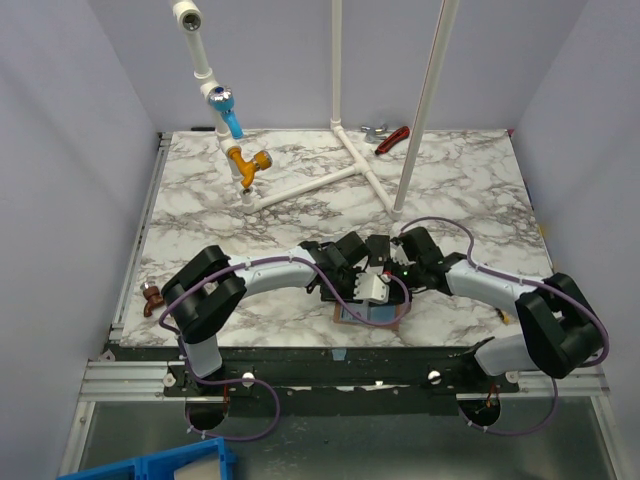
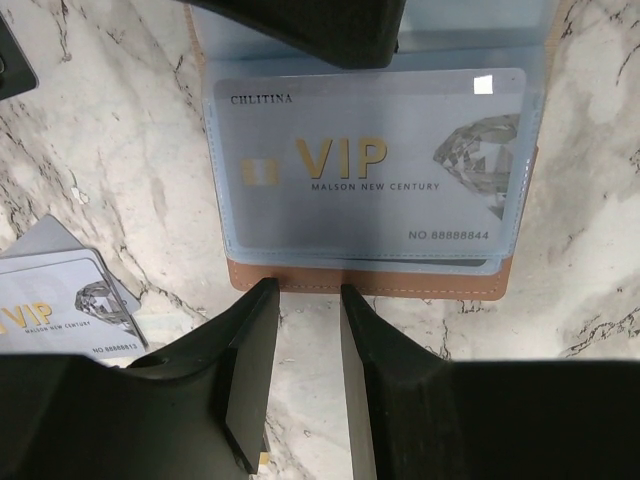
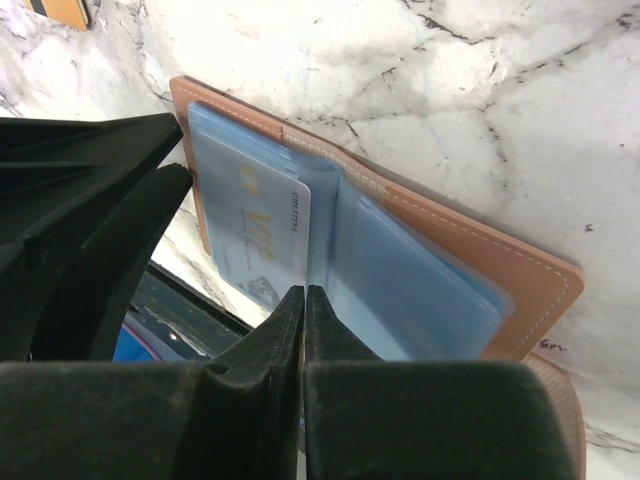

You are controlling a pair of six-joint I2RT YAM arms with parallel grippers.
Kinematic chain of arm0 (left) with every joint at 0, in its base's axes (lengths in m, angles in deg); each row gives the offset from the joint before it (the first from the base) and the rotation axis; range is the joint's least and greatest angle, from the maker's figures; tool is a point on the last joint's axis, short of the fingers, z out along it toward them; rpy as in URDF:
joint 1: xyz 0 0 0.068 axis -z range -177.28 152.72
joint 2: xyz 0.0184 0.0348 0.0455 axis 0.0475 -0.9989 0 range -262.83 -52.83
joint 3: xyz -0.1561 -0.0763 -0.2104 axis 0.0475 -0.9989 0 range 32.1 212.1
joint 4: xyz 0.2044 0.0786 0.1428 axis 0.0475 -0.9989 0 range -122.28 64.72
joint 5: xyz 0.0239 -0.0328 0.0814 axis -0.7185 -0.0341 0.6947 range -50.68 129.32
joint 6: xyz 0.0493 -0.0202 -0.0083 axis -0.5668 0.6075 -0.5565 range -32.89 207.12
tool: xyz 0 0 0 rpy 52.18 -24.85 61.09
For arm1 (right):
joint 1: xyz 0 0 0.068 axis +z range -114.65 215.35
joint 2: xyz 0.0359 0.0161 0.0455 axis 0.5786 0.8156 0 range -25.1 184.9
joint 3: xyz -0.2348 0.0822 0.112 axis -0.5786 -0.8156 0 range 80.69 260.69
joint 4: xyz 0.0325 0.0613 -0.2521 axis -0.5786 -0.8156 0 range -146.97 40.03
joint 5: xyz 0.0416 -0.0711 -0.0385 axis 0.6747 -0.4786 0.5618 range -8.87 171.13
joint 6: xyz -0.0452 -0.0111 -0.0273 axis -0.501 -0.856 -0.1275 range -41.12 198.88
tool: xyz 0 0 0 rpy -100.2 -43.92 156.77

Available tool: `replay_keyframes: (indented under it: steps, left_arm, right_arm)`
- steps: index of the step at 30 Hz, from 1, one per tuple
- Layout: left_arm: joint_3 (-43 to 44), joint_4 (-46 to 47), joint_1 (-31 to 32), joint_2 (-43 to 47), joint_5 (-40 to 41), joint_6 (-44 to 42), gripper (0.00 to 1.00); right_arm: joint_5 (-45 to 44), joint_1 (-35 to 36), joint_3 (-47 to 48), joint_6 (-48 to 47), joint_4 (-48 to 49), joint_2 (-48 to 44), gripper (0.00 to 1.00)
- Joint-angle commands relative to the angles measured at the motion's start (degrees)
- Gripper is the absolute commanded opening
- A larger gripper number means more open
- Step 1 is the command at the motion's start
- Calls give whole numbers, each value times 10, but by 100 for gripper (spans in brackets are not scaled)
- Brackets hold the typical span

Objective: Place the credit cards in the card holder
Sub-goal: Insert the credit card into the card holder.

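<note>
Card holder [image 2: 385,280]: lies open and flat on the desk [image 2: 120,150] near its front edge, between the two arm bases, tan cover down and clear blue sleeves up.
Holder's axis: from the left wrist, the page's long side lies across the picture, tan edge toward the fingers. From the right wrist, the fold runs down toward the fingertips.
Silvery card [image 2: 370,170]: inside the top sleeve, printed face up, long side parallel to that tan edge.
Right end effector [image 3: 304,296]: fingers pressed together with only a hairline between, tips at the fold beside the card's long edge. Whether they nip any sleeve film cannot be told.
Left end effector [image 2: 308,292]: fingers a little apart, nothing between them, tips at the tan edge.
Arms: left arm [image 1: 270,272] and right arm [image 1: 490,285] are bent at the elbow, forearms low and angled inward, wrists meeting over the holder.
Loose cards [image 2: 55,300]: small skewed silvery-grey stack, apart from the holder.
</note>
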Motion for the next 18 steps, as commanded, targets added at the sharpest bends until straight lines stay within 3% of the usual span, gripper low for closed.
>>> replay_keyframes:
  steps: [1,18]
  left_arm:
    - [-7,-6,0,5,1,-4,33]
    - [2,-9,1,-2,-4,-2,33]
  right_arm:
    - [-5,-3,-3,-2,6,9,1]
    - [27,5,-2,27,75,48,1]
